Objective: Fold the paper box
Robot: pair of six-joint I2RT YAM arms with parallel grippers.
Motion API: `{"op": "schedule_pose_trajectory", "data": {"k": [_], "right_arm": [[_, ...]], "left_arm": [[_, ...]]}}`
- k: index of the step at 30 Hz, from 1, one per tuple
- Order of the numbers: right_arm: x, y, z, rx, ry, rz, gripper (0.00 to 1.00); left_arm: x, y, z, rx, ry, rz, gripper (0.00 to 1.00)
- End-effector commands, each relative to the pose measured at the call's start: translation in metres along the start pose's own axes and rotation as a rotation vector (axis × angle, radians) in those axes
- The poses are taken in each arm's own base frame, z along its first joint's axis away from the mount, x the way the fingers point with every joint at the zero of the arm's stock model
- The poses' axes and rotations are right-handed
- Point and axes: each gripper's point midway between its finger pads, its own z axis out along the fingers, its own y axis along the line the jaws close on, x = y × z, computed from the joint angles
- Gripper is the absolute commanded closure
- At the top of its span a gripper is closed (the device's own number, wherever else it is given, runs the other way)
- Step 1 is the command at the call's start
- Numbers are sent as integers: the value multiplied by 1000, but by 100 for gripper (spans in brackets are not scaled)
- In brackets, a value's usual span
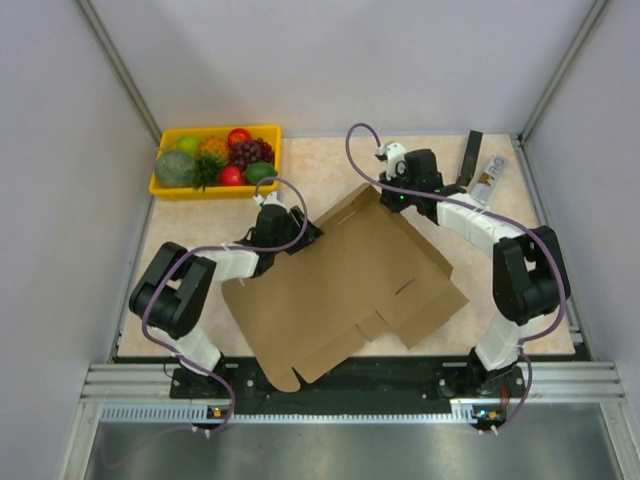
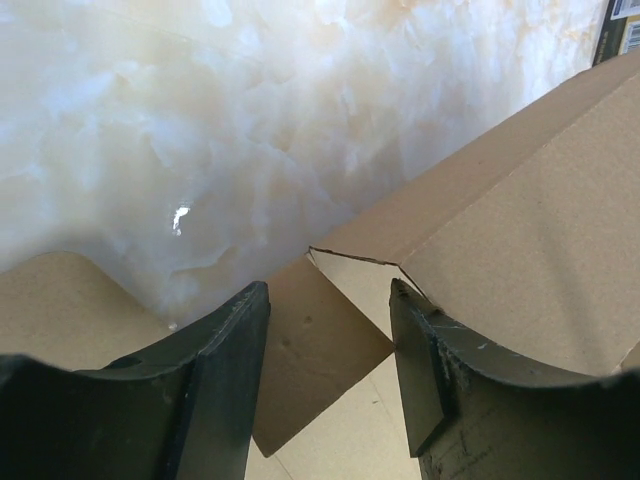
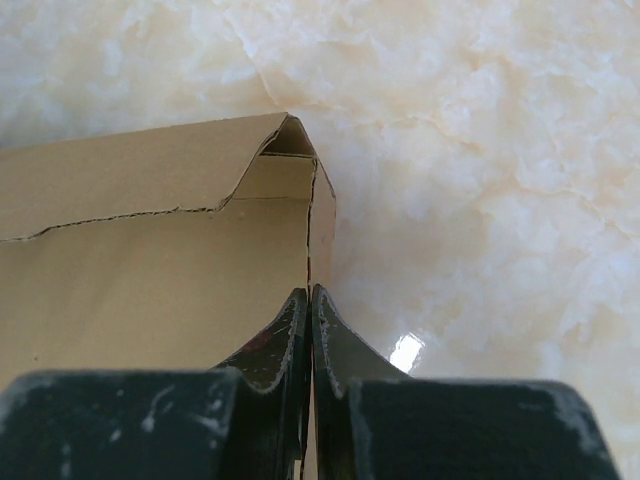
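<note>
The paper box (image 1: 350, 290) lies mostly flat mid-table (image 1: 320, 165), its long axis running near-left to far-right. The left hand (image 1: 305, 232) sits at its far-left edge, fingers apart around a flap, not gripping. The right hand (image 1: 388, 197) is at the far corner, clamped on a raised flap.

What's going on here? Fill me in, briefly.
Two robot arms are folding the paper box, a brown cardboard sheet spread across the table. The right gripper is shut on a raised side flap at the box's far corner. The left gripper is open, its jaws standing either side of a flap on the left edge without clamping it.
</note>
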Motion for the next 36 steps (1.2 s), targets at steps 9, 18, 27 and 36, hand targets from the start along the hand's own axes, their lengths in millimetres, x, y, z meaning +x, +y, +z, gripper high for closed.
{"op": "schedule_pose_trajectory", "data": {"k": [9,18,27,36], "right_arm": [[-34,42,-37,72,-105,-130,100],[-73,40,-68,165,-161,-247,100],[-86,70,-80,234,-108,-472,100],[-89,93,-83,284,-96,-552,100]], "left_arm": [[-11,-13,-17,67,-71,115,42],[-11,-35,-4,192,-65,67,42],[-23,-30,3,134,-96,79,41],[-17,-4,-13,111,-119,11,38]]}}
